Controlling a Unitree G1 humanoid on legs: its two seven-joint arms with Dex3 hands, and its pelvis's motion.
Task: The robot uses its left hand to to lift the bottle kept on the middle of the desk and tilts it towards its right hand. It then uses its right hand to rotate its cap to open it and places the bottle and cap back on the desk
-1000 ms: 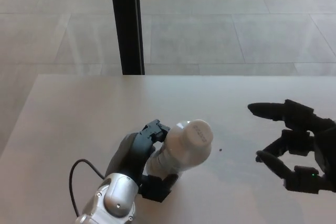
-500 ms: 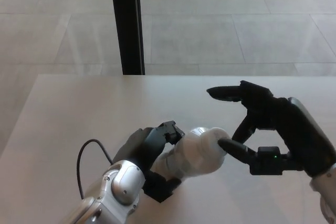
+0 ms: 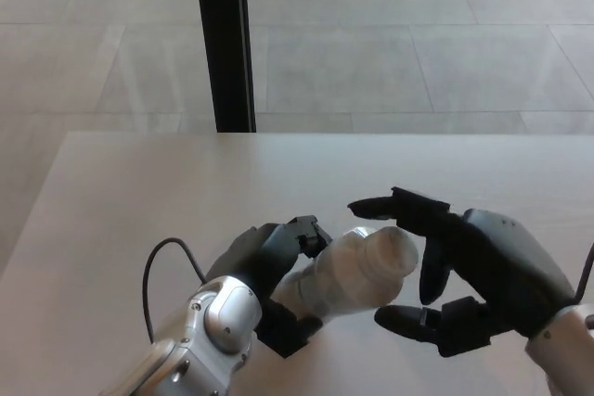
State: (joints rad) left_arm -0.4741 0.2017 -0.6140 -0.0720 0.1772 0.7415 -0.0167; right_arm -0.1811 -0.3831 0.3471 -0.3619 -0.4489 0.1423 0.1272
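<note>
- table [image 3: 139, 192]: pale beige top, fills lower half of frame, far edge runs across mid-frame
- nothing visibly resting on its surface
- grey tiled floor [image 3: 390, 34] beyond, upper frame

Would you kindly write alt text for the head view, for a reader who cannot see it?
The robot's left hand holds a white bottle tilted toward its right hand, whose black fingers are spread around the bottle's cap. They are above a pale desk, with a black post and tiled floor behind.
</note>
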